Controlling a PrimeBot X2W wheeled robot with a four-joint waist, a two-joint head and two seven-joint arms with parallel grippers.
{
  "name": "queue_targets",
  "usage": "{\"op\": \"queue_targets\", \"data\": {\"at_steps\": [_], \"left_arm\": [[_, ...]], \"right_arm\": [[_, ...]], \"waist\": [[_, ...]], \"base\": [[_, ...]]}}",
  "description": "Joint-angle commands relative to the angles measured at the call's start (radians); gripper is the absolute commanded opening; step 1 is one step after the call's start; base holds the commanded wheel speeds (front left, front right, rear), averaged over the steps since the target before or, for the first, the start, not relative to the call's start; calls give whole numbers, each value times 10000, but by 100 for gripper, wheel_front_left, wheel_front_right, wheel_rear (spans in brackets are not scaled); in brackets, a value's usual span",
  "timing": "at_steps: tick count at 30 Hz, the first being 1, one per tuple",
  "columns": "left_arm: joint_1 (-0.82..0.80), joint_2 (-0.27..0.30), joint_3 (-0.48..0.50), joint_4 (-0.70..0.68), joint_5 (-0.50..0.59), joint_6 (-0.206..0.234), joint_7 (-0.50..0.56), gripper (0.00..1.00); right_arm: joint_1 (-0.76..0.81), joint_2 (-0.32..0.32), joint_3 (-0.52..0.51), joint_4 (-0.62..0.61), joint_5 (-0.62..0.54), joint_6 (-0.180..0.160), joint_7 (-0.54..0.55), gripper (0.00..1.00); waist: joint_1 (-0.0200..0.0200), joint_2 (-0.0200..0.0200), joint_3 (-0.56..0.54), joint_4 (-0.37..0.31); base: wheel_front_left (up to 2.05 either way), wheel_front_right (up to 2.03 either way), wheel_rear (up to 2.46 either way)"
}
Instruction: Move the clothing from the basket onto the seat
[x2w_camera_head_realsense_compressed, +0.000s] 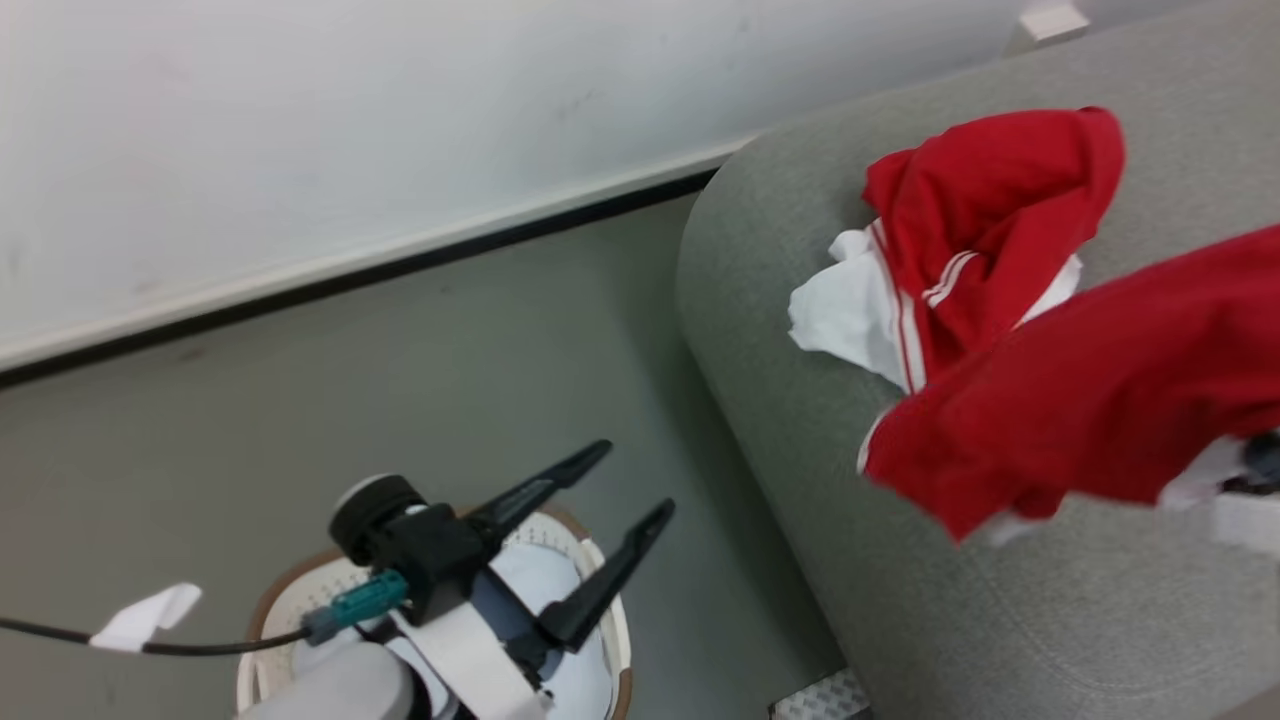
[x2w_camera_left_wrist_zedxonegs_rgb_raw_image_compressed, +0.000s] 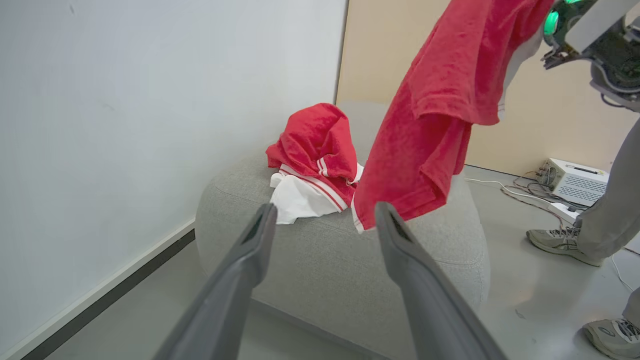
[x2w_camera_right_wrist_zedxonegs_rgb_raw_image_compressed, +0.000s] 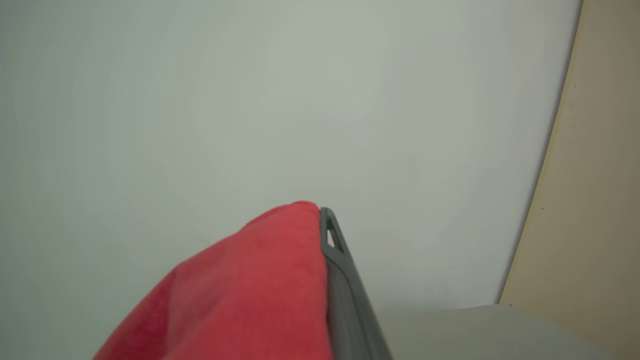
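Note:
A crumpled piece of red and white clothing (x2w_camera_head_realsense_compressed: 985, 230) (x2w_camera_left_wrist_zedxonegs_rgb_raw_image_compressed: 315, 150) lies on the grey seat (x2w_camera_head_realsense_compressed: 1000, 620) (x2w_camera_left_wrist_zedxonegs_rgb_raw_image_compressed: 325, 265). A second red garment (x2w_camera_head_realsense_compressed: 1100, 390) (x2w_camera_left_wrist_zedxonegs_rgb_raw_image_compressed: 440, 100) hangs in the air above the seat. My right gripper (x2w_camera_right_wrist_zedxonegs_rgb_raw_image_compressed: 320, 212) is shut on it, and its red fabric (x2w_camera_right_wrist_zedxonegs_rgb_raw_image_compressed: 250, 295) bunches against one finger. My left gripper (x2w_camera_head_realsense_compressed: 632, 480) (x2w_camera_left_wrist_zedxonegs_rgb_raw_image_compressed: 325, 220) stands open and empty over the white basket (x2w_camera_head_realsense_compressed: 617, 640) on the floor, left of the seat. My arm hides most of the basket's inside.
A white wall with a dark baseboard (x2w_camera_head_realsense_compressed: 400, 265) runs behind the basket and seat. A person's legs and shoes (x2w_camera_left_wrist_zedxonegs_rgb_raw_image_compressed: 565, 240) stand right of the seat, near a white box (x2w_camera_left_wrist_zedxonegs_rgb_raw_image_compressed: 575, 180) with cables on the floor. A beige panel (x2w_camera_left_wrist_zedxonegs_rgb_raw_image_compressed: 400, 60) backs the seat.

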Motion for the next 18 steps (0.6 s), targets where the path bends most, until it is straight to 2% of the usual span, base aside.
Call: {"op": "queue_targets", "data": {"at_steps": [1, 7, 11, 14, 18], "left_arm": [[-39, 230, 71, -131, 110, -63, 32, 100], [48, 1086, 416, -656, -18, -103, 20, 100], [213, 1641, 790, -977, -139, -74, -4, 100], [196, 2027, 1030, -1242, -124, -149, -21, 100], [127, 2483, 1400, -1654, -94, -215, -13, 100]], "right_arm": [[-287, -167, -305, -257, 49, -23, 234, 0], [-1077, -924, -2064, -1211, 68, -23, 1440, 0], [-1358, -801, -2855, -2061, -202, -25, 2441, 0], [-1791, -1072, -3179, -1702, -240, -23, 2994, 0], [-2476, -1639, -3522, -492, -501, -25, 3438, 0]], "waist": [[-1, 0, 521, 412], [-1, 0, 1423, 956], [-1, 0, 2017, 1174], [-1, 0, 2484, 1375], [-1, 0, 3146, 1677]], "base": [[0, 0, 0], [0, 0, 0], [0, 0, 0], [0, 0, 0], [0, 0, 0]]}}
